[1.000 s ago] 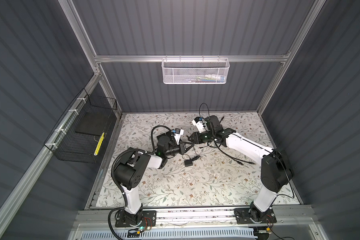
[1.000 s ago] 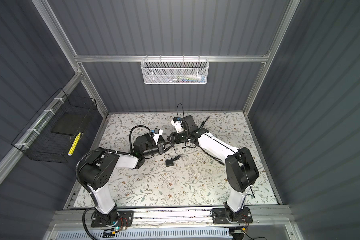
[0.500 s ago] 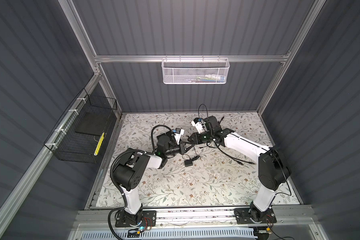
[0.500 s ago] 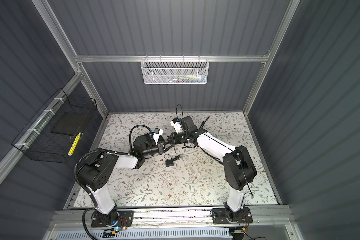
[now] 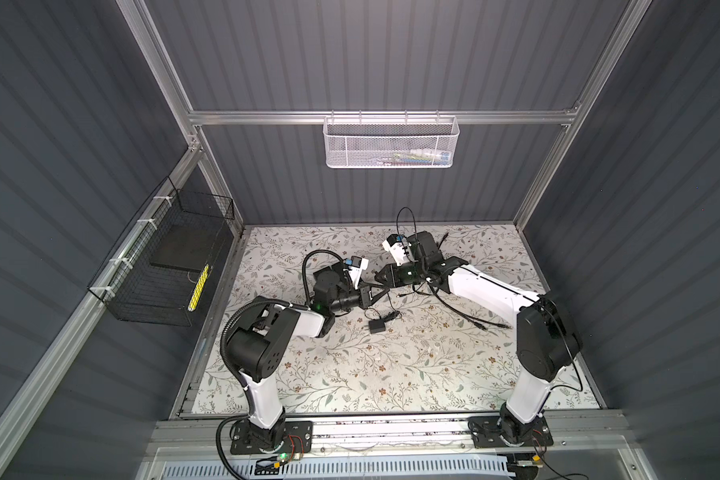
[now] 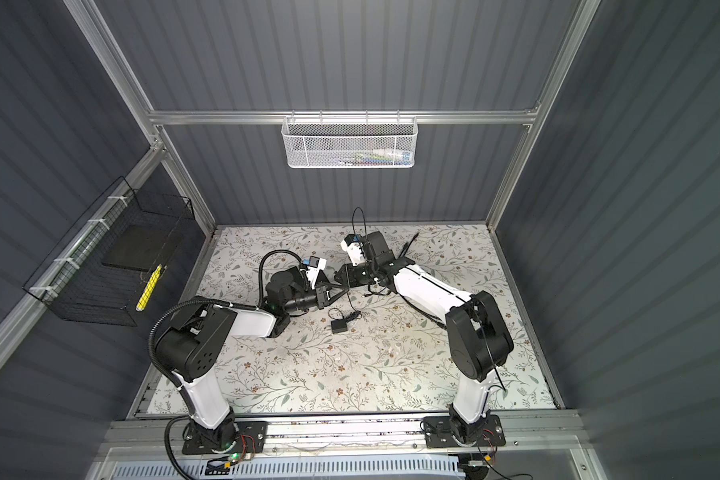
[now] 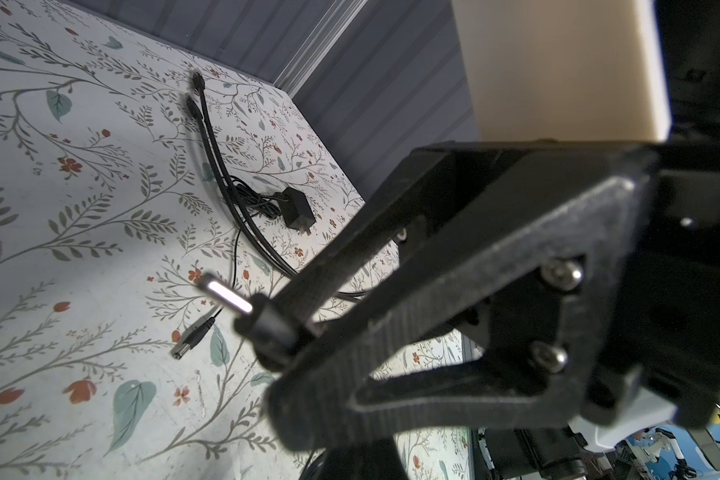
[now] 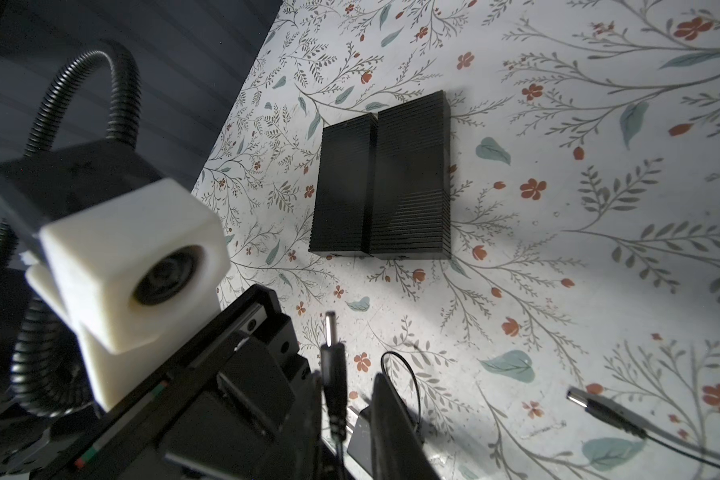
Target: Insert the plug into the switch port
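Plug: small barrel type, with a bare metal tip on a black moulded body and a thin black cable behind. My left gripper is clamped on that body. The tip sticks out free past the fingertips, held off the mat. I reckon it's light and rigid. The body is smooth and round, so it can swivel in a two-point pinch, and the limp cable will tug sideways. Best hold is where I have it, on the moulding just behind the tip, never on the cable.

Switch lies flat on the mat, a black ribbed box, apart from the plug. In the right wrist view the tip aims roughly toward one short end. No port or blue face shows in any view. The box looks light and likely to skate when pushed, so it wants bracing.

My right gripper sits nose to nose with the left in both top views. Only one dark finger, which I take for its own, shows just beside the plug with a gap. Can't tell if those jaws are open or closed.

Distractor: a second plug lies loose on the mat.

Versus a second ago: right elbow has swung slightly inward, and the right gripper is a touch closer to the left. Left arm and adapter look unchanged.
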Robot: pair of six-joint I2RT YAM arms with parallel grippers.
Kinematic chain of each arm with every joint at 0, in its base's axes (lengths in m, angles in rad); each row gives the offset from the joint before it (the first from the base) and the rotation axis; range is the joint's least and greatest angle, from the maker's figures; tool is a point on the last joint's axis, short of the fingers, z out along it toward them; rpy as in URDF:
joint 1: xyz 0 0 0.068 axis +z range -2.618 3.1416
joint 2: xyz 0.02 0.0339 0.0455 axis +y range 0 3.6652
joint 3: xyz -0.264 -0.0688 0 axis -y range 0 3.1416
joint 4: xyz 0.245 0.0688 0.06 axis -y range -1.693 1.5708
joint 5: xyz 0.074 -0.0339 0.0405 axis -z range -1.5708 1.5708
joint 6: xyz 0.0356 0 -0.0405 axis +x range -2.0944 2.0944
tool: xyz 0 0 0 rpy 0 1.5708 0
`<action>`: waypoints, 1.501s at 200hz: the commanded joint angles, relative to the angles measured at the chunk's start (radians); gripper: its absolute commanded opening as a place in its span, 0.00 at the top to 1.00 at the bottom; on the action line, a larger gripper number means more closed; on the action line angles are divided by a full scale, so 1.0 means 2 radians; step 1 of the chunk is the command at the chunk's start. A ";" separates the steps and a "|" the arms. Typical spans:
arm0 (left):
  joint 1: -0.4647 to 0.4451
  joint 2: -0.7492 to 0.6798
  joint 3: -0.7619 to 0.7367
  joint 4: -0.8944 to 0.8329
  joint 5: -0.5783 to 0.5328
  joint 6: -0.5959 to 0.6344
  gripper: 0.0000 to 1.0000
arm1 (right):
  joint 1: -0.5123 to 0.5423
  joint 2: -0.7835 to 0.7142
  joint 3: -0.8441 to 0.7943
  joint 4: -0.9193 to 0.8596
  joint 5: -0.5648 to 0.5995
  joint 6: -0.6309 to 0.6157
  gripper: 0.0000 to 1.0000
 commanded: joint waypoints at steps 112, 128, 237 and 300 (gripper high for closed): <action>-0.004 0.004 0.007 0.020 0.012 0.003 1.00 | 0.001 -0.015 0.015 0.009 0.005 0.004 0.81; -0.005 0.001 0.007 0.015 0.010 0.006 1.00 | 0.001 -0.016 0.013 0.010 0.004 0.004 0.84; -0.005 -0.003 0.010 0.006 0.007 0.010 1.00 | 0.001 -0.029 -0.004 0.009 0.008 0.002 0.83; -0.005 -0.007 0.011 0.002 0.006 0.012 1.00 | 0.001 -0.027 -0.010 0.010 0.006 0.002 0.79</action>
